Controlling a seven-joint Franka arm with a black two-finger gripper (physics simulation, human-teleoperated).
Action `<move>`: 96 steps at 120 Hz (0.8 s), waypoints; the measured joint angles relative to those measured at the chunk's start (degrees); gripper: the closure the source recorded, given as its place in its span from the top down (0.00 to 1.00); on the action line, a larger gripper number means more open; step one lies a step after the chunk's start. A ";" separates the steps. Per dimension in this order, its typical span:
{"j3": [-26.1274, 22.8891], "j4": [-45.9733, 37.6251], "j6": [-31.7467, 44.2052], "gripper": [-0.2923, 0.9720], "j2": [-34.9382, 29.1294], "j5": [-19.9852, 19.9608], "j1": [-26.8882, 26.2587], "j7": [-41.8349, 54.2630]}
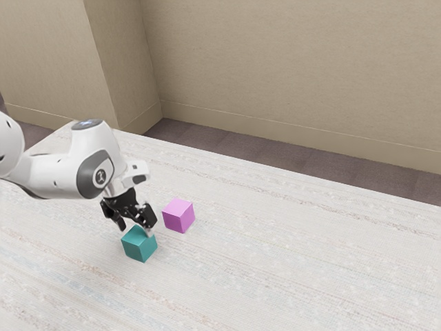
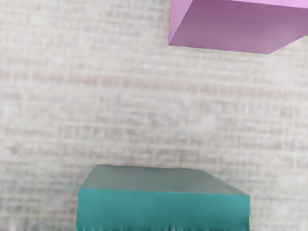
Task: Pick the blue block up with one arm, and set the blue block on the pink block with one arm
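- Reaching for the blue block (image 1: 139, 245), rendered nearer teal than blue: judged this to be the approach step, with the grasp not yet made and the lift and the placing both left to do.
- Found the gripper (image 1: 135, 222) in the lower left of the exterior frame, just above that block, its black fingers spread apart and holding nothing; could not tell whether either tip touched the block's upper edges.
- Saw the block resting flat on the pale table (image 1: 310, 262), top face level, so upright and not tipped.
- Placed the pink block (image 1: 178, 215) just beside it, up and to the exterior view's right, apart from it with a strip of bare table between.
- Confirmed the same gap from the wrist camera, with the teal top face (image 2: 163, 202) close under the hand and the pink block (image 2: 231, 24) beyond it.
- Read no long axis in the blue block: a cube, equal on all sides, so either pair of opposite faces would serve for the grip.
- Noted its side faces turned diagonally to the exterior frame, one vertical edge pointing toward the lower edge.
- Judged the next move to call for a short straight descent with the fingers squared to two opposite faces, then a firm close.
- Judged the carry to need lift enough to pass over the pink top.
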 joint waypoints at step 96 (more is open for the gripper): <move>-0.19 -1.30 2.54 0.77 3.60 -1.26 -0.57 -0.33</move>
